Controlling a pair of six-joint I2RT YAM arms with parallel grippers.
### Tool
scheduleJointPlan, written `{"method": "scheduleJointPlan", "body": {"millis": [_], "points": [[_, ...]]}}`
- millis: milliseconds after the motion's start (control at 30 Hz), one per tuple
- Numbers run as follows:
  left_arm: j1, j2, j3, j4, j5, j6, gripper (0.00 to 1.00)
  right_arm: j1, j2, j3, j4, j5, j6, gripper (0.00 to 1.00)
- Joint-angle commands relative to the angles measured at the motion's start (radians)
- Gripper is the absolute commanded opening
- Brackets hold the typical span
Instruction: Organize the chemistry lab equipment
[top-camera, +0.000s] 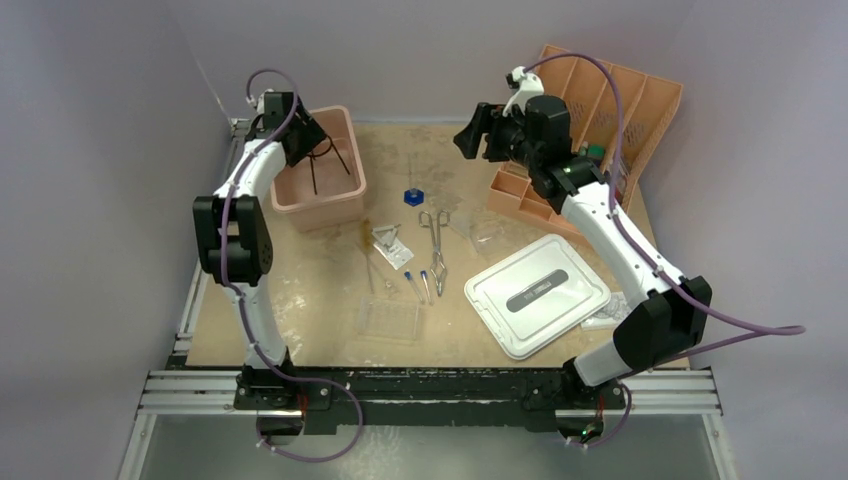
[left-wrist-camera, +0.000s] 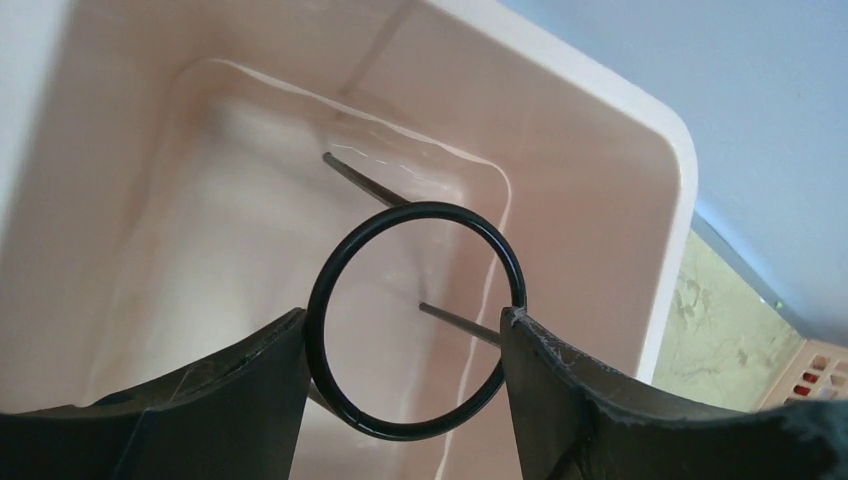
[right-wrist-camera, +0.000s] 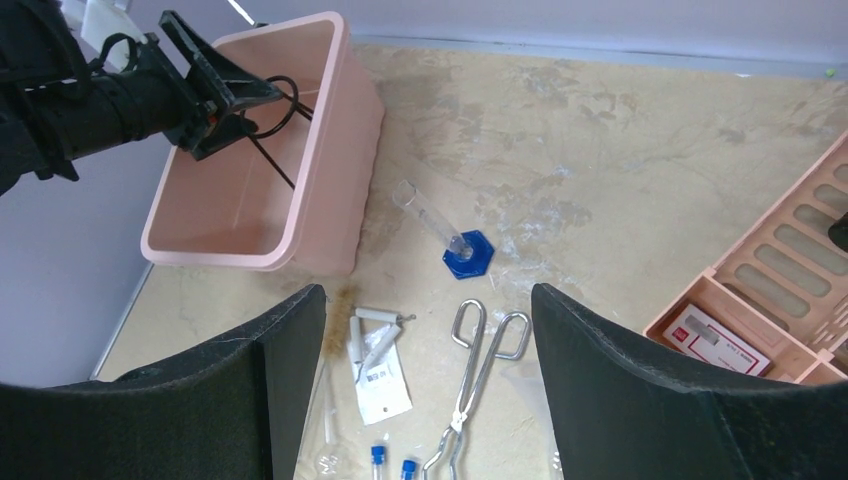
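My left gripper (top-camera: 305, 140) is part open around the black wire ring (left-wrist-camera: 420, 208) and holds it over the pink bin (top-camera: 345, 195), stem pointing down inside. The ring spans both fingertips. My right gripper (top-camera: 470, 130) is open and empty, high above the table's far middle. Below it in the right wrist view lie the steel forceps (right-wrist-camera: 480, 375), the blue-based glass piece (right-wrist-camera: 468, 253), the wire triangle on a white packet (right-wrist-camera: 375, 330) and two blue-capped tubes (right-wrist-camera: 378, 455). The clear plastic tray (top-camera: 390, 318) lies near the front.
An orange compartment rack (top-camera: 600, 120) stands at the back right. A white flat lid (top-camera: 536, 293) lies front right. A brown brush (right-wrist-camera: 337, 318) lies beside the triangle. The pink bin's rim (left-wrist-camera: 680, 160) surrounds the ring.
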Motion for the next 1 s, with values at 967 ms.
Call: {"method": "scheduleJointPlan", "body": {"millis": [967], "points": [[-0.037,-0.055,0.065,-0.081,-0.047,0.075,0.73,0.005,-0.033,-0.015,0.038,0.039,0.006,0.75]]}}
